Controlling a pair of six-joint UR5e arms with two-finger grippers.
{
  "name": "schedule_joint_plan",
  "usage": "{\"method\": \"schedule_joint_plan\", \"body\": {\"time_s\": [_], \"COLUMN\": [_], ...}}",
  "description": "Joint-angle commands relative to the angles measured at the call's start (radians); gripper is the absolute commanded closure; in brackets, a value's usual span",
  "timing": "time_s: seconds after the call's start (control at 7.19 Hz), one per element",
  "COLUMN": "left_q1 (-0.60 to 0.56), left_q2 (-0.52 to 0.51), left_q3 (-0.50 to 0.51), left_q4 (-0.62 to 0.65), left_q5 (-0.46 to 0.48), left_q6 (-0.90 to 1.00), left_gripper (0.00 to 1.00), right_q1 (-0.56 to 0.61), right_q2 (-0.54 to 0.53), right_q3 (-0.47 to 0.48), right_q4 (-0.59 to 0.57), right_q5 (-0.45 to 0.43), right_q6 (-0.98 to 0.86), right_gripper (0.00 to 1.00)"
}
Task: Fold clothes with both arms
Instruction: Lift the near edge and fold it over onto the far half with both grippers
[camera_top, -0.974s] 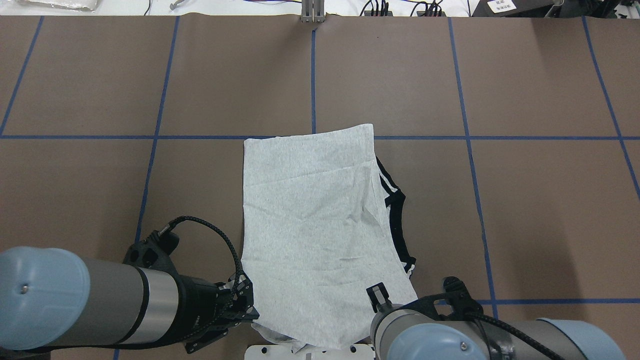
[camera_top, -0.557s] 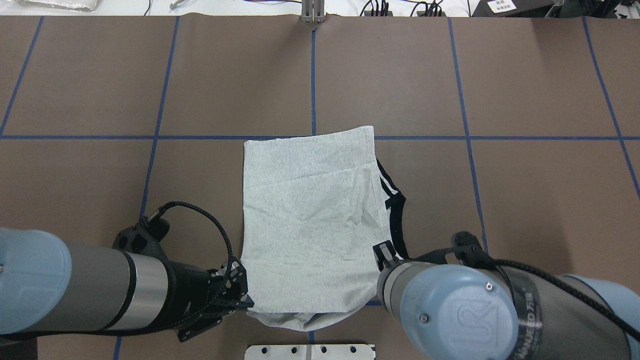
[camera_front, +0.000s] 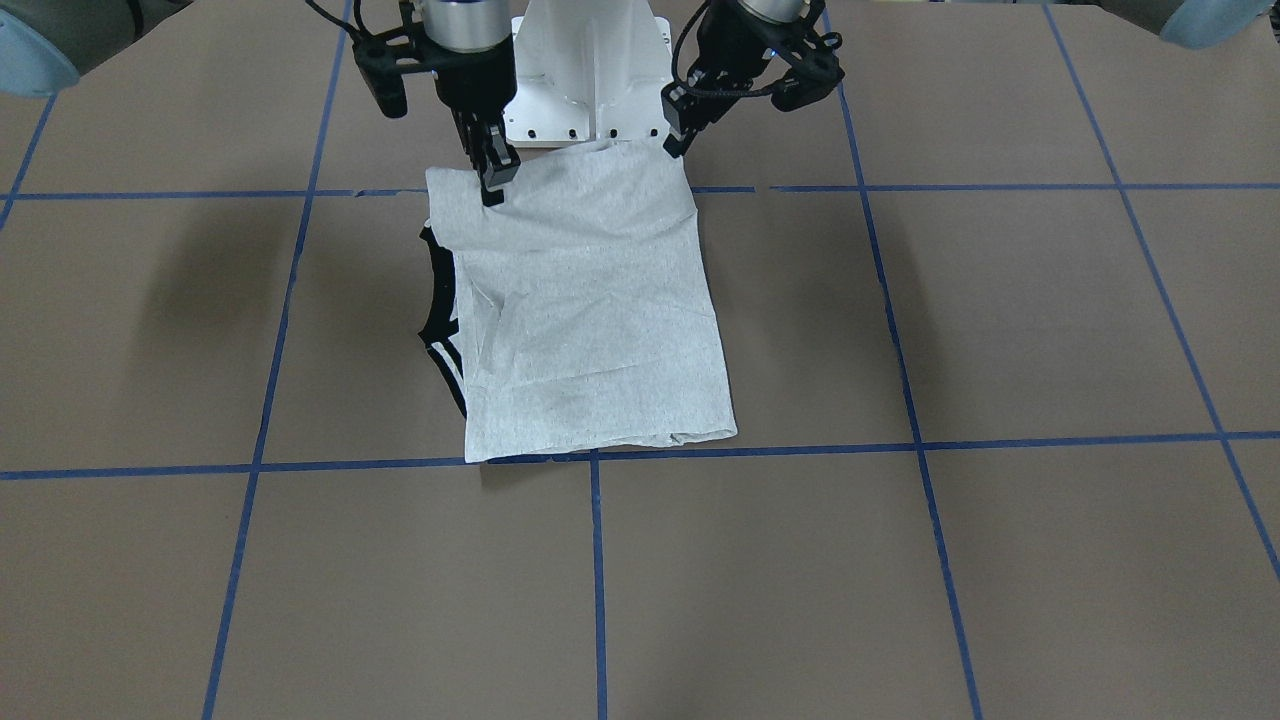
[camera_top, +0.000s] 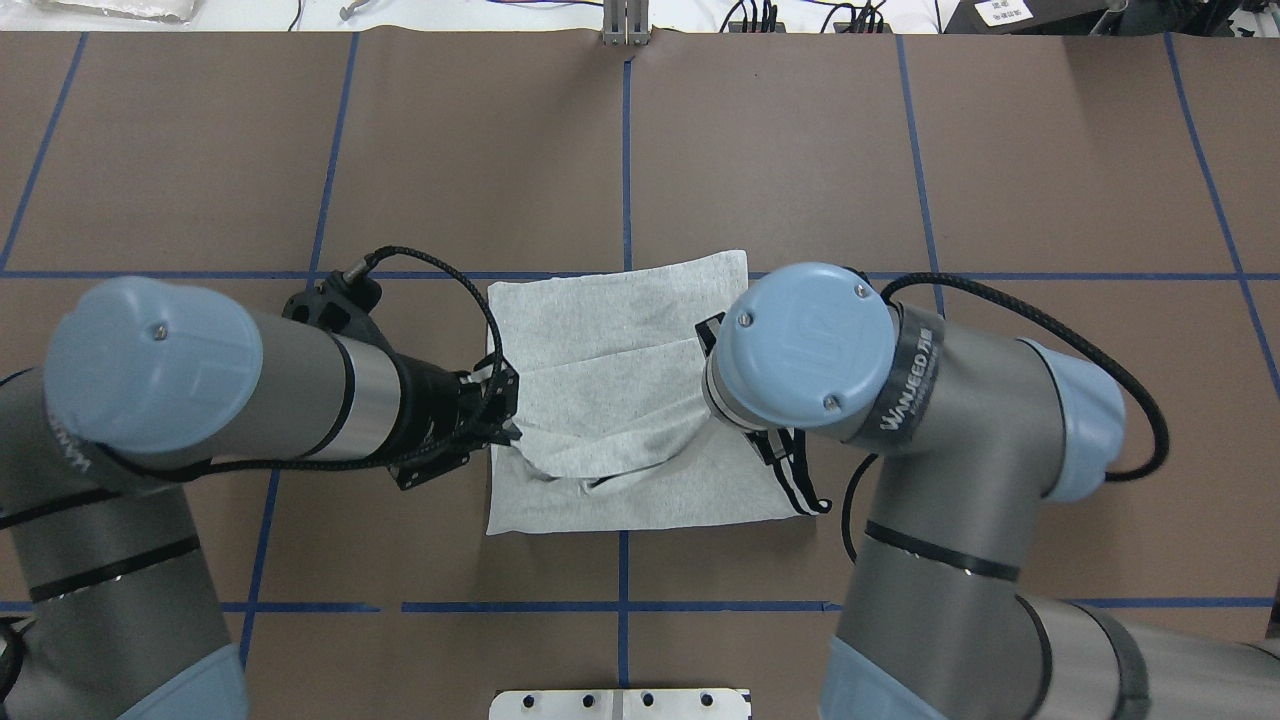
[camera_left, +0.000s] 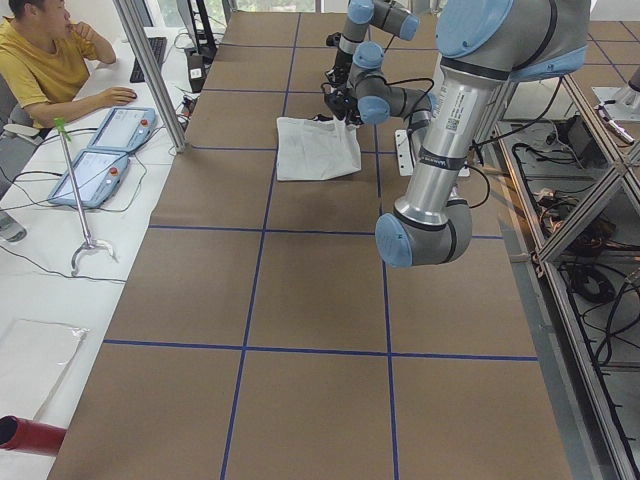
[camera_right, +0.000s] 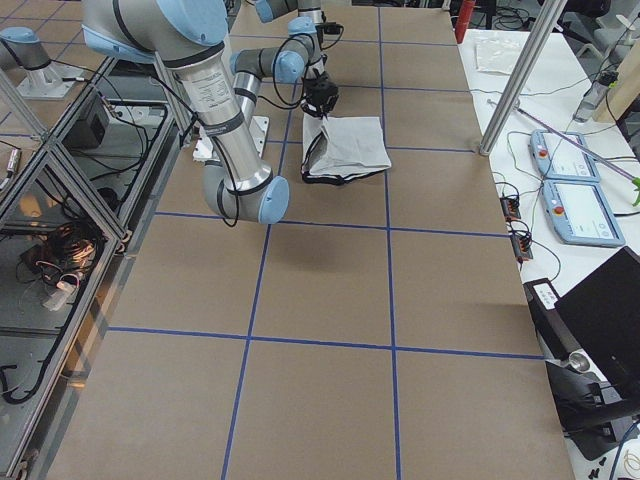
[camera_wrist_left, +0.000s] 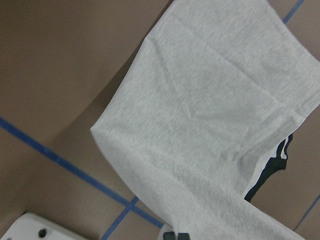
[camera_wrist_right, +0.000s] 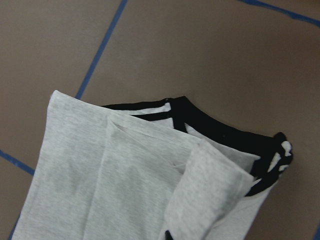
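The light grey T-shirt (camera_top: 620, 330) lies in the middle of the brown table, black-striped trim (camera_top: 795, 480) showing at its right side; the print is hidden. My left gripper (camera_top: 503, 432) is shut on the shirt's near left corner and holds it raised over the cloth. My right gripper is hidden under its wrist in the overhead view. In the front-facing view it (camera_front: 492, 190) pinches the other near corner, and the left gripper (camera_front: 672, 145) holds its corner. The lifted edge sags between them. Both wrist views show grey cloth (camera_wrist_left: 210, 125) (camera_wrist_right: 125, 180) hanging from the fingertips.
The white pedestal base (camera_top: 620, 703) stands at the table's near edge. Blue tape lines grid the brown table (camera_top: 1050, 150). A seated person in yellow (camera_left: 40, 60) and two teach pendants (camera_left: 100, 160) are beside the far edge.
Both grippers have moved away from the base, carrying the shirt's near edge over the rest of the shirt. The arms now reach over the cloth.
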Motion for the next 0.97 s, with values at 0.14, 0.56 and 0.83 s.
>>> {"method": "schedule_joint_plan", "body": {"time_s": [0.14,0.56,0.83], "left_q1": [-0.125,-0.226,-0.266], "left_q2": [-0.056,-0.118,-0.154], "left_q3": [0.289,0.539,0.694], "left_q4": [-0.223,-0.364,-0.472], "left_q5": [-0.001,-0.001,0.005], "left_q6": [0.077,0.159,0.195], "left_gripper": [1.0,0.96,0.0], "right_q1": [0.08,0.165,0.279], "right_q2": [0.081,0.153,0.227], "right_q3": [-0.214,-0.463,-0.683], "right_q4": [0.108,0.304,0.451], "right_q5": [0.044,0.111,0.224], "right_q6": [-0.108,-0.237,-0.448], "right_gripper": [1.0,0.93,0.0]}}
